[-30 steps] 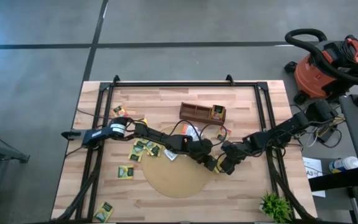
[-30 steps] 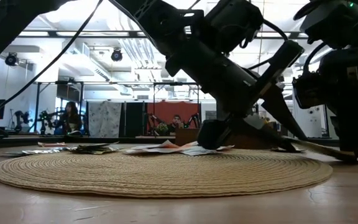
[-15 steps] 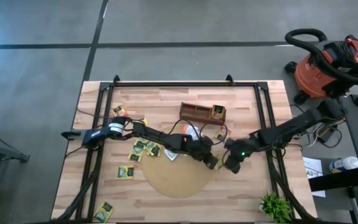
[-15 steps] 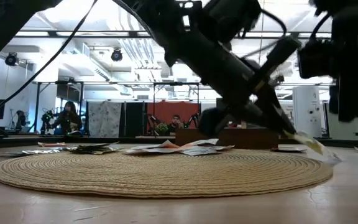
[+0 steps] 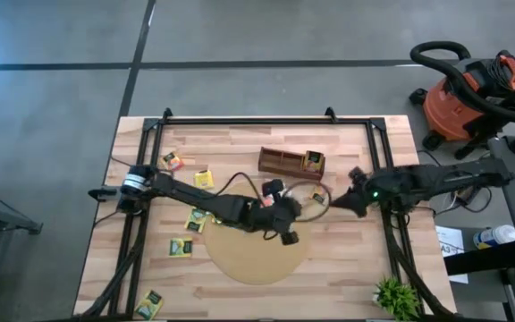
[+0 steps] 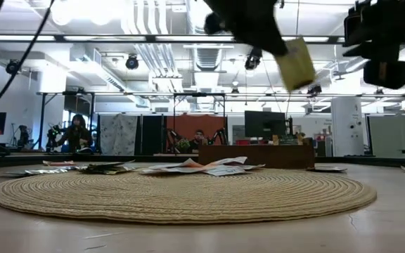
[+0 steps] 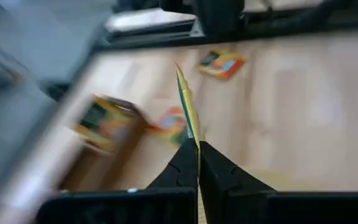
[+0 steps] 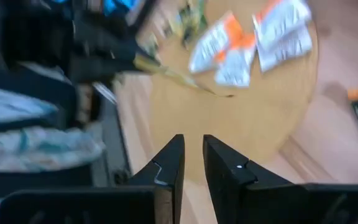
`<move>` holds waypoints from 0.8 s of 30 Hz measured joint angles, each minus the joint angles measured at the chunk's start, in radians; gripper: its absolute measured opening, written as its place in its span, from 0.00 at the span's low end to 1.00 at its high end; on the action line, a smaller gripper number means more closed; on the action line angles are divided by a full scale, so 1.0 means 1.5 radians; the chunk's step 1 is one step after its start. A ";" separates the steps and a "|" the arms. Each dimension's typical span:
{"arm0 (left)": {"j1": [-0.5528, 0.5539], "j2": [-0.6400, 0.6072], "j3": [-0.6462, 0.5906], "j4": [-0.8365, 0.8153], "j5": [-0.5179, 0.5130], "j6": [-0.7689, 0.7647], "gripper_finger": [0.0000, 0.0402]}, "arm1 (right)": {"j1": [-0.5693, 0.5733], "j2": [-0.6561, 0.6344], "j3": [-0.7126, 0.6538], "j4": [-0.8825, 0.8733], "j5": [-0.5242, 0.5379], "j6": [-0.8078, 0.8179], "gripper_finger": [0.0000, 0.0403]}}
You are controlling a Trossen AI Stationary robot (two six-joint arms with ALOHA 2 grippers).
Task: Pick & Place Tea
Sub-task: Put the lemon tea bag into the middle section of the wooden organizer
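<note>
My left gripper (image 7: 198, 144) is shut on a yellow tea sachet (image 7: 187, 109), high above the round tan mat (image 5: 257, 259); the low view shows that sachet (image 6: 295, 63) in the air. My right gripper (image 8: 192, 152) hovers over the wood to the right of the mat. Its fingers stand a little apart with nothing between them. More white and orange sachets (image 8: 229, 50) lie on the mat's far part. Yellow sachets (image 5: 197, 219) lie flat on the wood to the left. The brown compartment box (image 5: 289, 162) holds a yellow sachet (image 5: 312, 161) at its right end. My left gripper pinches the yellow sachet by one edge (image 7: 194, 138) between its two fingertips. In the wrist view the sachet shows edge-on and reaches out beyond the tips. It is lifted clear of mat and table and hangs tilted (image 6: 295, 63).
A black frame (image 5: 383, 161) borders the table's far, left and right sides. A small green plant (image 5: 396, 295) stands at the near right corner. Loose sachets lie at the left (image 5: 180, 248) and near left (image 5: 148, 304). A red vacuum cleaner (image 5: 472, 89) stands off the table.
My left gripper has lifted the yellow sachet off the mat's right edge and carried it high up, rolling its wrist, so the sachet hangs clear. My right gripper has risen and moved slightly toward the table's far side.
</note>
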 joint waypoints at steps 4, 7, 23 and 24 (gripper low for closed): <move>-0.035 -0.014 0.000 -0.059 -0.160 0.236 0.00 | -0.053 -0.042 0.000 0.013 -0.055 0.015 0.15; -0.050 -0.006 -0.001 -0.063 -0.262 0.487 0.00 | -0.091 -0.049 -0.001 0.051 -0.128 0.030 0.15; -0.071 -0.006 0.033 0.082 -0.293 0.953 0.00 | -0.307 0.147 0.094 0.165 -0.330 -0.065 0.41; -0.074 -0.006 0.033 0.084 -0.293 0.955 0.00 | -0.332 0.161 0.107 0.158 -0.357 -0.075 0.43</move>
